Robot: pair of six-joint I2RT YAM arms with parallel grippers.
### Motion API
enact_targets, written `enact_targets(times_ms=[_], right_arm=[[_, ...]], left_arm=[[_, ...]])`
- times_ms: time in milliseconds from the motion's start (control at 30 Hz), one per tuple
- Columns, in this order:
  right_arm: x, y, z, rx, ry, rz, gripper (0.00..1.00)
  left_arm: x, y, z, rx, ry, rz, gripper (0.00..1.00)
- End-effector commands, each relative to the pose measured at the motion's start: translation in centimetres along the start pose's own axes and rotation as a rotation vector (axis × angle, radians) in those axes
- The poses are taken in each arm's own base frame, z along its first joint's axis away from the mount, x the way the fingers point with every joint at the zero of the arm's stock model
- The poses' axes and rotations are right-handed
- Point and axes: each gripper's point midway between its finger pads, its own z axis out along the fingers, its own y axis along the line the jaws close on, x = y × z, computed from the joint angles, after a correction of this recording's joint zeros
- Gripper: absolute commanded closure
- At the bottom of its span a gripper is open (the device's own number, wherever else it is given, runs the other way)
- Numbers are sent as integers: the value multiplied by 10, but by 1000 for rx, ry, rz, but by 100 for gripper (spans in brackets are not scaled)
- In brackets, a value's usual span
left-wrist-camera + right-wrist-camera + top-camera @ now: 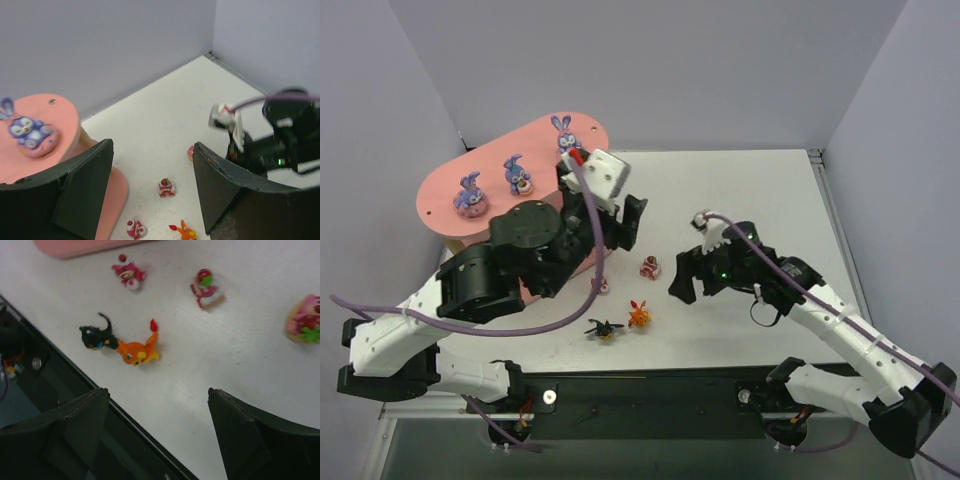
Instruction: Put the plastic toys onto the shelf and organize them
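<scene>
- The shelf (440, 190) is noted at the far left of the table, salmon-pink, its top board oval-ended.
- Three blue-purple bunnies are seen standing in a row on that top board: left bunny (470, 196), middle bunny (518, 176), far bunny (563, 132).
- One bunny on a pink base is also caught on the board in the left wrist view; which of the three it is cannot be told.
- The left gripper (625, 222) is held out past the right end of the shelf, above the table. In its wrist view the fingers (82, 192) are seen spread apart, with nothing held between them and small toys on the table beyond.
- The small pink toy (603, 287) is found on the table just beside the foot of the shelf.
- The black-yellow toy (605, 329) and the orange toy (639, 315) are recorded side by side near the front edge; in the right wrist view they appear to touch.
- The pink-red toy (651, 267) is set further back, between the two grippers.
- A round pink toy (305, 320) is picked up at the right edge of the right wrist view, apart from the rest.
- The right gripper (688, 270) is held over the table right of the pink-red toy, its fingers (250, 432) parted and empty.
</scene>
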Motion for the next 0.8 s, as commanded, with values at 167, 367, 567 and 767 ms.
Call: enact_targets(times_ms=[167,367,567,767], right_arm=[[46,63,53,-138,50,-267,16],[69,67,85,-83,100,-311,18],[80,68,114,-26,144,-340,25],[97,72,124,-18,185,-383,26]], left_arm=[[-44,58,-33,-175,-111,-150,25],[-45,61,-39,-165,-111,-164,25],[-45,67,-46,-160,-111,-172,25],[-44,75,-54,-170,-113,-205,25]])
